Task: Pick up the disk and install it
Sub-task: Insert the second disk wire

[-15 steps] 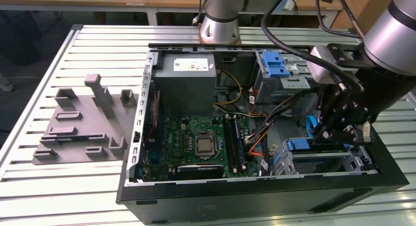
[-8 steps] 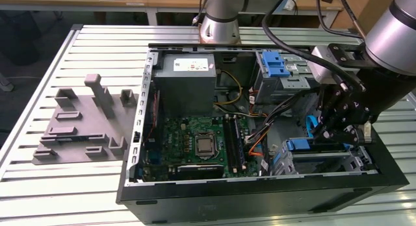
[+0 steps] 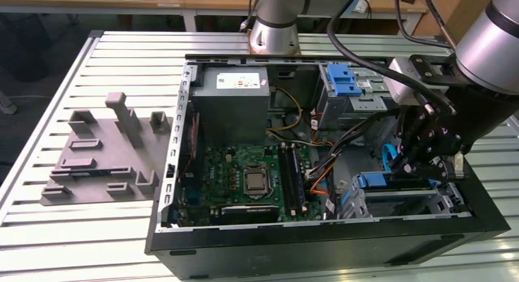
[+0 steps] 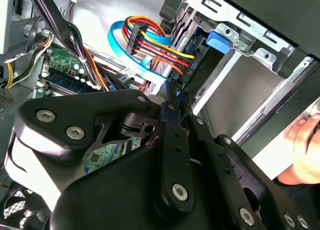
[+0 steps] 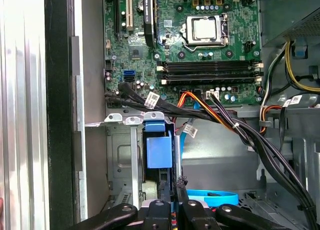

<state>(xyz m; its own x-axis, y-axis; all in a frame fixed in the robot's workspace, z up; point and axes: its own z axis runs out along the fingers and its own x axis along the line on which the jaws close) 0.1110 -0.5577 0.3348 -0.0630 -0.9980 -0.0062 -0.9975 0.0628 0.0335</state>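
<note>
Down in the near corner of the open computer case (image 3: 174, 172), on the exterior view's right: the disk (image 3: 380, 180), seated in its metal drive cage (image 3: 450, 200) with only the blue bracket and a strip of black body showing. In the first wrist view, the same blue bracket of the disk (image 5: 159, 150) just ahead of the gripper (image 5: 173, 192), between the cage rails. Directly above that cage in the exterior view, the gripper (image 3: 434, 166), low inside the case; nearly together, cannot tell whether clamped on the bracket. Judged stiff and fairly heavy for its bulk, with smooth metal faces likely to slip and a mechanism that would not forgive a knock; best taken by the plastic bracket or the narrow edges, not by the labelled face. Tight quarters all round: cage walls hard against both sides, the case rim just to the near and right, a bundle of cables (image 3: 324, 142) crossing close on the left, then the motherboard (image 3: 251, 178). Farther off, a second blue latch (image 3: 341, 81) and the grey power supply box (image 3: 235, 99). Free room mostly straight up out of the case. Outside the case wall in the second wrist view, a person's hand (image 4: 305, 140). On the desk (image 3: 48, 233) well to the left, a grey moulded fixture (image 3: 106, 154) with open slats around it.
</note>
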